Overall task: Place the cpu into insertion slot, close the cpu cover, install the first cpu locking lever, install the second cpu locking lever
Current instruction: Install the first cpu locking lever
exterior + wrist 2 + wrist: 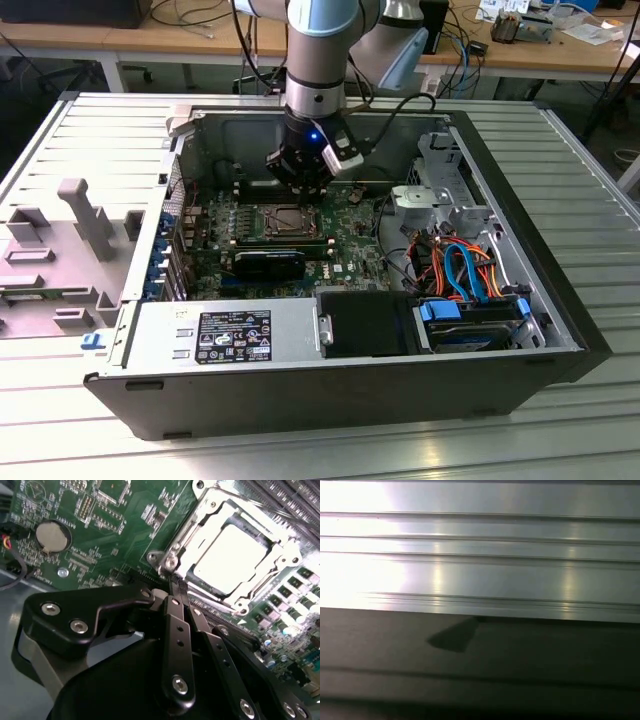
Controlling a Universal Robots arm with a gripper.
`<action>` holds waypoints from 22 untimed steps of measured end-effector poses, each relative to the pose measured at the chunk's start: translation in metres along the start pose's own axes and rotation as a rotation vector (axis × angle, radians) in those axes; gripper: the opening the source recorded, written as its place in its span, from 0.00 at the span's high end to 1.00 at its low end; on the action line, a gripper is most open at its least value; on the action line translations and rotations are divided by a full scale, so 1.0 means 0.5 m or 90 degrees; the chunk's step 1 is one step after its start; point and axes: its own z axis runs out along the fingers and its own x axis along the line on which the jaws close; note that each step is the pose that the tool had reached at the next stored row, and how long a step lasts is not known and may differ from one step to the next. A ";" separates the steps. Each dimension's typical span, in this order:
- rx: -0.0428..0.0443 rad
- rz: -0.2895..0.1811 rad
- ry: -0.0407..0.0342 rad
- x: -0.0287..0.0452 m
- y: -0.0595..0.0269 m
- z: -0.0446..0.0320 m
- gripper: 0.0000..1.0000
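Note:
The cpu (231, 559), a pale silver square, lies flat in the insertion slot (167, 562) on the green board. The cpu cover (286, 555), a metal frame with a square window, lies down around it. My gripper (174, 586) is at one corner of the slot with its black fingers (176, 630) pressed together, tips just touching the slot's rim. I cannot tell whether a locking lever is pinched between them. In the exterior view my gripper (300, 188) hangs straight down inside the open computer case, just behind the insertion slot (285, 222).
A coin battery (51, 536) and memory slots (292, 502) flank the slot. A long black block (270, 264) lies in front of it, a power supply (225, 335) nearer still, and drives with coloured cables (465, 272) at the exterior view's right. The first wrist view faces ribbed metal (480, 555).

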 end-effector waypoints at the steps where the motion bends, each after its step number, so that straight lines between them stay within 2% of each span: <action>1: -0.0074 0.000 -0.0004 0.000 0.000 0.001 0.89; 2: -0.0108 0.000 -0.0004 0.000 0.000 0.000 0.89; 4: -0.0140 0.000 -0.0016 0.000 0.001 -0.001 0.89; 5: -0.0150 -0.001 -0.0030 0.000 0.001 -0.009 0.89; 9: -0.0136 0.000 -0.0024 0.001 0.000 -0.030 0.89; 13: -0.0135 0.000 -0.0024 0.002 -0.012 -0.032 0.89; 14: -0.0130 -0.001 -0.0024 0.002 -0.023 -0.032 0.89; 18: -0.0102 0.000 -0.0023 0.004 -0.050 -0.032 0.89; 20: -0.0099 0.000 -0.0022 0.005 -0.075 -0.030 0.89; 22: -0.0097 0.000 -0.0021 0.005 -0.091 -0.030 0.89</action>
